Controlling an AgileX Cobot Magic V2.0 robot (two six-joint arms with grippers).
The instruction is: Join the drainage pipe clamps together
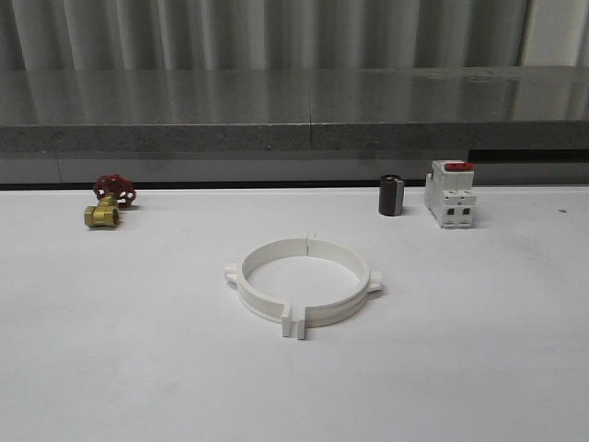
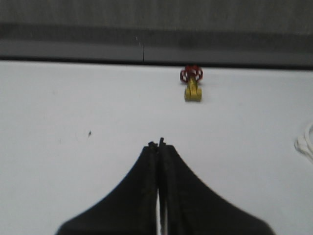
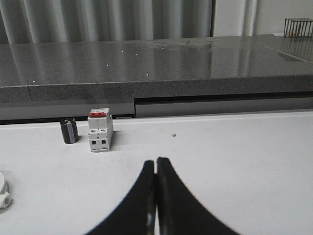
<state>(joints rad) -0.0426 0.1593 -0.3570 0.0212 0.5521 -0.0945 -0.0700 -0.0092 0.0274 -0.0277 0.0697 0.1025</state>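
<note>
A white table [image 1: 110, 368] fills the near part of the scene, its surface matte, plain and evenly lit. Along its far edge runs a dark gap, and beyond that stands a long grey speckled counter [image 1: 276, 110] with a glossy top that carries pale vertical reflections. A seam divides the counter's front face near the middle. To the right, a dark recess [image 1: 529, 155] sits under the countertop edge. Behind the counter hangs a wall of grey vertical ribs [image 1: 230, 32], like a curtain or corrugated panel. At the far right a lighter wall section [image 1: 557, 28] shows, and a small wire basket [image 3: 298, 27] rests on the counter there.
</note>
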